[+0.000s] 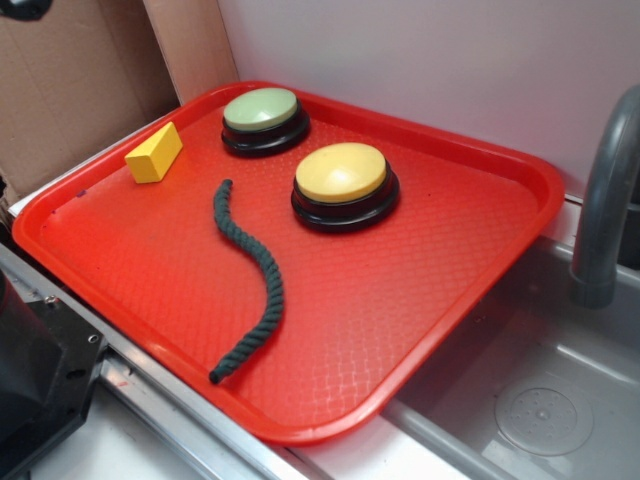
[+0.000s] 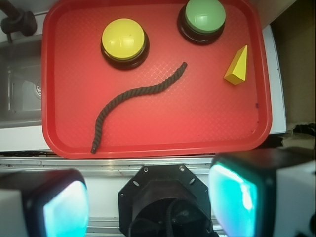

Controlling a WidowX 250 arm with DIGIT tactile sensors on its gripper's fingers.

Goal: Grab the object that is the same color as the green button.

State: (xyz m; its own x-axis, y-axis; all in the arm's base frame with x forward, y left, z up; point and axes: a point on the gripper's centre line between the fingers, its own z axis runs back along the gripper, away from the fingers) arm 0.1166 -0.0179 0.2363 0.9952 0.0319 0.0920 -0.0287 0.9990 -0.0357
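Here: dark green twisted rope, long, wavy, lying on red tray.

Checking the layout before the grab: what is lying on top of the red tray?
On the red tray: green rope, green button, yellow button, yellow wedge block. Tray surface beneath each is hidden.

A dark green twisted rope piece lay flat on the red tray, long, thin and wavy. In the exterior view it ran from left of center down toward the lower middle of the frame; in the wrist view it stretched from the lower left up toward the center. The pale green dome button sat upright on its black round base near the top of both views, apart from the rope's nearer end.
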